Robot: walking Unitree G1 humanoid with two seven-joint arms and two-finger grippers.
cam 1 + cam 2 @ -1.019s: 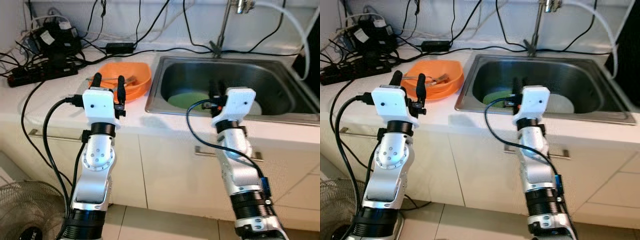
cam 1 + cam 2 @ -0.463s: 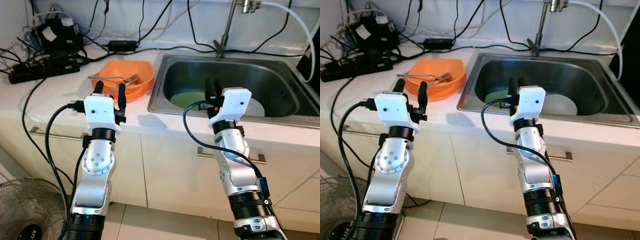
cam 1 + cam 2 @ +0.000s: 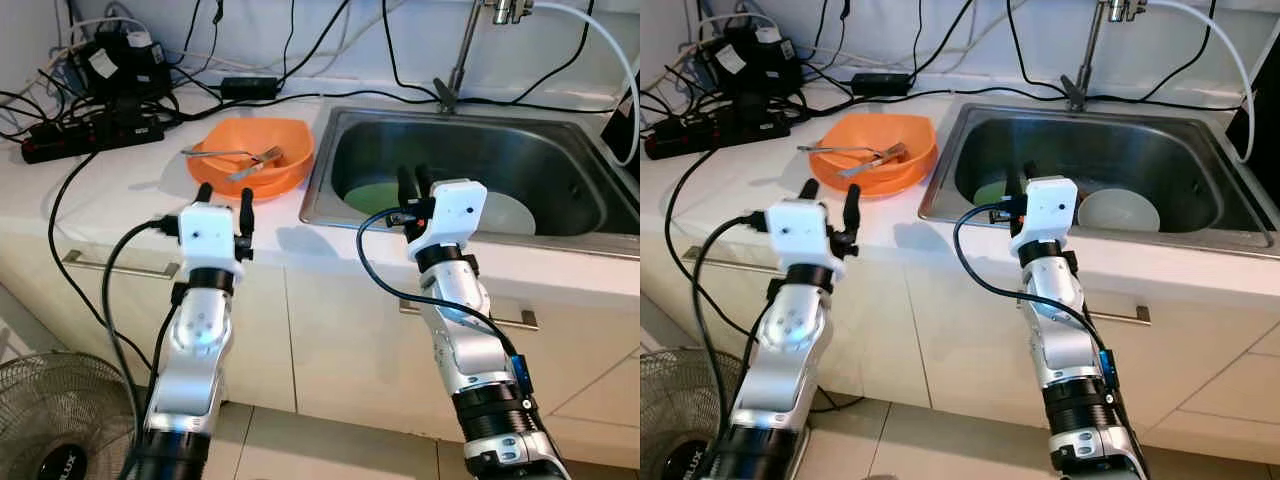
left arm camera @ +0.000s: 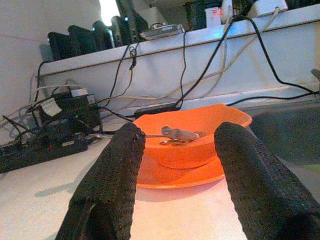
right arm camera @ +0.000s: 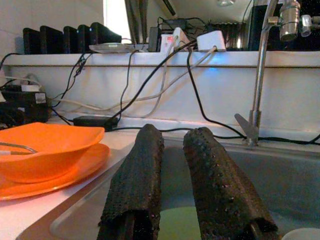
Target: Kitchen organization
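Observation:
An orange bowl [image 3: 250,163] stands on an orange plate [image 4: 175,175] on the white counter [image 3: 110,200], left of the steel sink [image 3: 560,150]. Metal utensils [image 3: 240,158] lie in the bowl. In the sink lie a green plate [image 3: 372,197] and a white dish [image 3: 1118,210]. My left gripper [image 3: 222,198] is open over the counter's front edge, just short of the bowl, which shows between its fingers [image 4: 115,175]. My right gripper [image 3: 412,184] hangs over the sink's near rim above the green plate [image 5: 175,222], fingers [image 5: 137,185] almost together, holding nothing.
A faucet [image 3: 455,60] with a white hose rises behind the sink. Power strips, adapters and tangled black cables [image 3: 90,125] crowd the counter's back left. Cabinet fronts with handles [image 3: 110,268] lie below. A fan [image 3: 60,440] stands on the floor at left.
The view has shifted a little. Both grippers have drawn back and down; the left one no longer overlaps the bowl and sits at the counter's edge. The right one moved slightly left.

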